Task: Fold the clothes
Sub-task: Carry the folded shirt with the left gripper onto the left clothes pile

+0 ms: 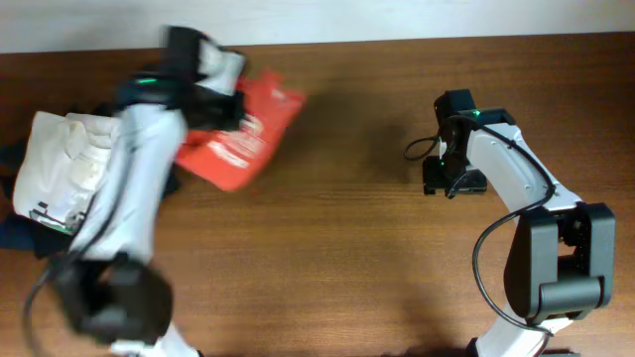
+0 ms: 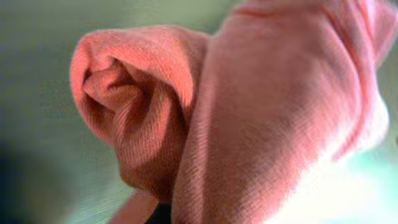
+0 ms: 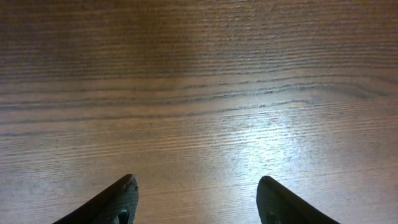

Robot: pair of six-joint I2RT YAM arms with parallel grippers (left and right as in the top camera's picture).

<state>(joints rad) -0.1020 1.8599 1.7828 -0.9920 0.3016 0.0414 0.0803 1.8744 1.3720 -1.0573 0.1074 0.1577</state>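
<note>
The red-orange T-shirt (image 1: 253,134) with white lettering hangs bunched at the upper left of the table, beside the garment pile. My left gripper (image 1: 235,107) is at its upper edge and is blurred. In the left wrist view the red-orange fabric (image 2: 249,112) fills the frame in folds right at the jaws and hides the fingers, so the gripper looks shut on the shirt. My right gripper (image 1: 439,180) is far from the shirt on the right side. It is open and empty (image 3: 196,183) over bare wood.
A white garment (image 1: 60,169) lies at the far left on top of dark garments (image 1: 15,233). The wooden table (image 1: 347,248) ends at a light wall along the top edge. The right arm's base (image 1: 424,356) stands at the lower right.
</note>
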